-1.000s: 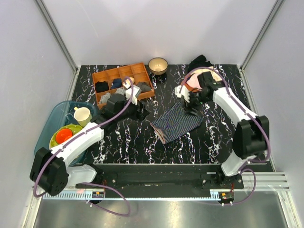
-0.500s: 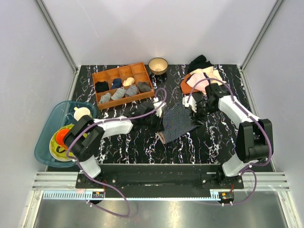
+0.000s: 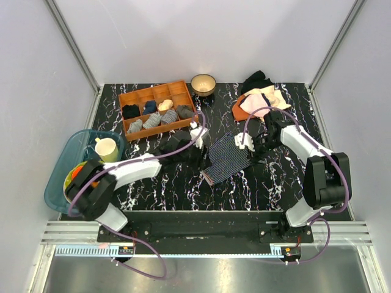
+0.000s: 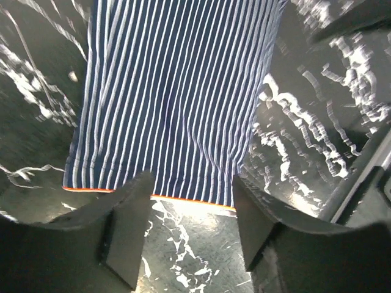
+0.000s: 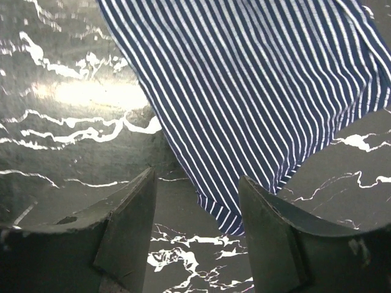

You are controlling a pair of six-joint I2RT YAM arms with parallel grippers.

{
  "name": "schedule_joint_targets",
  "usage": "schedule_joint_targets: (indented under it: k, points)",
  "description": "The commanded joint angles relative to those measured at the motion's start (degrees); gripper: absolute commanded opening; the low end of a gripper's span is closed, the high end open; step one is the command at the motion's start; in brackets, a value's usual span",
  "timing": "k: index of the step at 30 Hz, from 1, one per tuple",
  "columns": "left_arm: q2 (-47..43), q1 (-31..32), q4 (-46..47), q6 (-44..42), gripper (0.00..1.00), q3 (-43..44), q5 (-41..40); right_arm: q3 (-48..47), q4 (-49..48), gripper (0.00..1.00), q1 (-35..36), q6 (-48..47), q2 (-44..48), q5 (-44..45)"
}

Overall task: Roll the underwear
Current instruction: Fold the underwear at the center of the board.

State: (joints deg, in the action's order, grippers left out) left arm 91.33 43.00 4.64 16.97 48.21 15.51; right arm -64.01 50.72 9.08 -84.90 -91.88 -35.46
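The underwear (image 3: 227, 160) lies flat on the black marbled table (image 3: 165, 183), a navy pinstriped cloth with a thin reddish edge. My left gripper (image 3: 200, 155) sits at its left end. In the left wrist view the left gripper (image 4: 191, 183) is open, its fingertips at the reddish hem of the underwear (image 4: 177, 91), with nothing gripped. My right gripper (image 3: 249, 146) is at the cloth's right end. In the right wrist view the right gripper (image 5: 197, 180) is open, and a corner of the underwear (image 5: 263, 91) reaches down between its fingers (image 5: 131, 226) without touching them.
An orange divided tray (image 3: 182, 88) with small cloth rolls stands at the back left. A bowl (image 3: 203, 82) is behind the middle. A pile of pink, cream and black garments (image 3: 259, 97) lies at the back right. A teal basin (image 3: 70, 149) with a cup and plates sits at the left.
My left arm has swung from the orange tray across to the underwear's left end. The cloth now lies narrower than before. My right gripper has shifted slightly along the right end.
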Motion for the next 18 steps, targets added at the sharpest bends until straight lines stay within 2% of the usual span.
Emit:
schedule_joint_targets:
  k: [1, 2, 4, 7, 11, 14, 15, 17, 18]
  points:
    - [-12.21, 0.06, 5.80, -5.35, 0.66, -2.92, -2.94, 2.31, 0.79, 0.65, -0.20, -15.45, 0.39, 4.69]
    - [-15.19, 0.06, 8.08, -6.24, 0.81, -4.16, -1.29, 2.22, 0.87, 0.65, -0.20, -17.64, -0.05, 5.22]
    - [-17.14, 0.06, 11.33, -7.66, 0.99, -7.15, 1.09, 1.96, 0.79, 0.65, -0.38, -19.24, -1.90, 6.45]
    - [-17.94, 0.06, 17.14, -7.56, 0.99, -12.25, 2.59, 0.99, -0.27, 0.65, -0.73, -21.62, -4.71, 7.16]
    - [-15.40, 2.78, 18.12, -12.30, 0.99, -14.01, 7.34, 0.29, -1.59, 0.63, -0.64, -22.32, -7.44, 7.51]
    - [-14.26, 8.14, 18.38, -21.52, 0.98, -14.54, 5.42, 0.38, -2.29, 0.61, -0.73, -22.41, -9.11, 8.56]
    - [-13.73, 9.19, 18.56, -26.24, 0.95, -14.72, 5.41, 0.46, -2.73, 0.59, -0.64, -21.98, -9.81, 8.83]
    - [-11.71, 12.09, 19.26, -30.05, 0.93, -14.72, 4.02, 0.55, -2.73, 0.55, -0.73, -20.74, -10.34, 9.45]
    - [-10.83, 12.89, 19.52, -33.11, 0.92, -14.46, 3.13, 0.64, -2.73, 0.50, -0.73, -20.65, -10.43, 9.62]
